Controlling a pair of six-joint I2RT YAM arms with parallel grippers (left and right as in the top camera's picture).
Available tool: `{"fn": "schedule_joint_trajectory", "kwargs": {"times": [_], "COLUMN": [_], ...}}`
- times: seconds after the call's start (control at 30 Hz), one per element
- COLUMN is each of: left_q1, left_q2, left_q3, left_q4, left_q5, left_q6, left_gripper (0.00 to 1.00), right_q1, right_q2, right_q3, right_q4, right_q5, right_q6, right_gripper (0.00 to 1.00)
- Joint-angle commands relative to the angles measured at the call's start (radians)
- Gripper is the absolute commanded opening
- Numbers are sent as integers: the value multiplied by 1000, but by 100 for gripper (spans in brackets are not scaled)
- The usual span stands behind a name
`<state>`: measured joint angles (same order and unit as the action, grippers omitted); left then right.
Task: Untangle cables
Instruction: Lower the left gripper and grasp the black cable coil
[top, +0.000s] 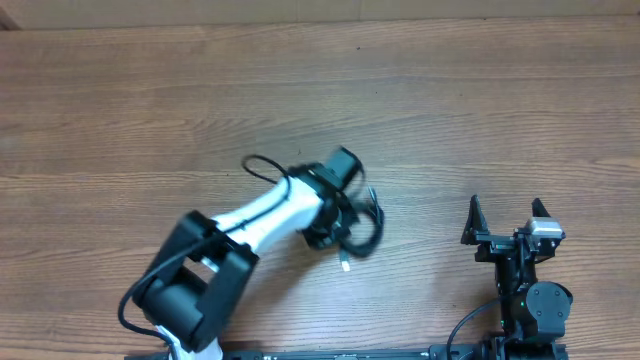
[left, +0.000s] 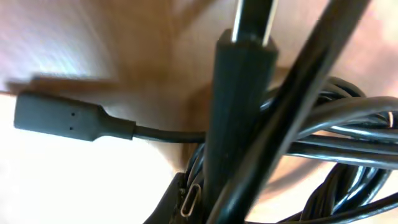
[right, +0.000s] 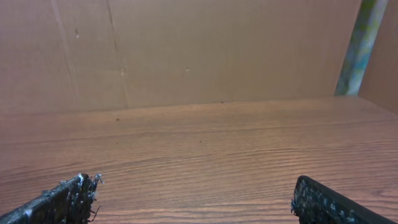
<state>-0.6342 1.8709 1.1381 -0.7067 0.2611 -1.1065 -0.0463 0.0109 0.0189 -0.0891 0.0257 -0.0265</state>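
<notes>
The cables (left: 348, 134) sit in a black bunch near the middle of the wooden table (top: 300, 80). The left gripper (top: 338, 228) is squeezed tight on them. The right gripper (top: 506, 216) is spread wide, well apart.

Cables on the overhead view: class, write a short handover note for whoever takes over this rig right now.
Left gripper: jaws shut, apparently on the cables, near the middle of the table.
Right gripper: jaws open, empty, well apart from them.
Cables: one coiled bundle; plug ends stick out in the left wrist view.
Done: bundle gripped, nothing separated.
Left: bring the right arm in, pull strands apart, lay each out.
</notes>
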Motion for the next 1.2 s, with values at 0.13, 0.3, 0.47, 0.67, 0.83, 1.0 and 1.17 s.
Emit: {"fn": "schedule_joint_trajectory", "kwargs": {"times": [0.13,0.3,0.47,0.67,0.83,1.0,1.17], "left_q1": [214,233,205,199,201,201,201], "left_q2": [14,14,14,14,13,10,7], "left_q3": [68,68,68,68,85,191,311], "left_q4": [-14,-77,-100,-37,-24,-140,-194], "left_q5": [42,47,125,-17,-58,-88,-253], "left_q6": [106,105,106,248,566,832,1015], "left_gripper": [10,37,90,100,100,99,100], "right_q1": [-6,-6,-6,-6,-6,-6,-6], "right_q2": [-8,-8,-8,-8,-8,-8,-8], "right_q3": [-11,-11,-11,-11,-11,-11,-11], "right_q4": [7,6,6,6,6,6,6], "right_q5": [-2,-2,-2,-2,-2,-2,-2], "right_q6": [-5,-5,-5,-5,-5,-5,-5], "right_gripper": [100,100,100,100,100,100,100]}}
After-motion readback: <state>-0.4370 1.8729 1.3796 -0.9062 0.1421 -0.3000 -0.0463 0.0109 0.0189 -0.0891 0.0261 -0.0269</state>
